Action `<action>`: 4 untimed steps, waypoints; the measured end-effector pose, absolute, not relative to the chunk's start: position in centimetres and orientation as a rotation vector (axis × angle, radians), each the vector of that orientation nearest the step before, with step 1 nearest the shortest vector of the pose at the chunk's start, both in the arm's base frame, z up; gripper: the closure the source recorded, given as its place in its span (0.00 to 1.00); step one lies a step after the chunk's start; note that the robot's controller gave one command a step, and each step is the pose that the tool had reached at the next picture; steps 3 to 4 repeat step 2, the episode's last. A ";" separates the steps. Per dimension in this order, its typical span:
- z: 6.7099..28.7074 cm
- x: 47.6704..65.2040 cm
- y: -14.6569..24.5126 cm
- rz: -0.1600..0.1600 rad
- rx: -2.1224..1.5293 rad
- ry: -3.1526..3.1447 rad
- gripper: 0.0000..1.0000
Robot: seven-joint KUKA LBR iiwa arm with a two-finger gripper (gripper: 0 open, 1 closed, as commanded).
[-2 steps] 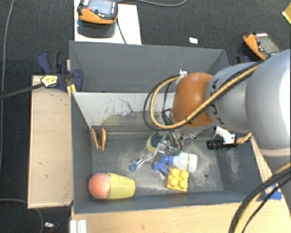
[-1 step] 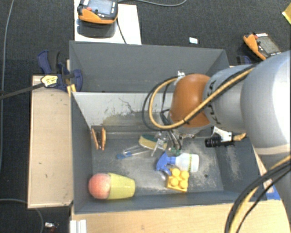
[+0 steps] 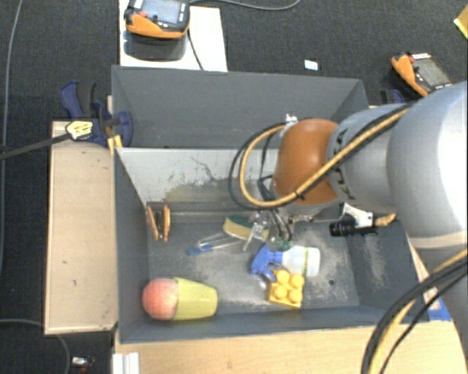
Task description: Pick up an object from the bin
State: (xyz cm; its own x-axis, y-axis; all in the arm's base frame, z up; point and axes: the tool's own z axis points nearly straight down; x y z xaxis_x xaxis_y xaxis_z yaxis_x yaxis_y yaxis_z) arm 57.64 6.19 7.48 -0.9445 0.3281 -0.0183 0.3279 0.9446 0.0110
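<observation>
Hand (image 3: 272, 232) sits low in the bin (image 3: 219, 109), mid-floor, under the orange wrist cover (image 3: 311, 161). Can't tell if it's spread or pressed together.

Just on its near side is a white spray bottle (image 3: 301, 261) with a blue trigger, lying flat. A yellow studded block (image 3: 287, 290) touches the bottle's near side.

A yellow-green sponge (image 3: 235, 226) is just left of the hand, with a clear-blue stick (image 3: 210, 244) beside it. A brown wooden piece (image 3: 157, 221) sits at the left wall. The pink-and-yellow capsule shape (image 3: 179, 299) is in the near-left corner, well apart.

Robotics lab, arm (image 3: 431, 161), grey bin (image 3: 219, 102), pendant (image 3: 156, 18)
</observation>
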 end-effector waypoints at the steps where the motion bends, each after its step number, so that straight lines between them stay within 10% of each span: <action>1: 8.1 57.7 6.2 0.013 0.519 3.076 1.00; 4: 9.0 57.8 6.2 0.014 0.520 3.072 1.00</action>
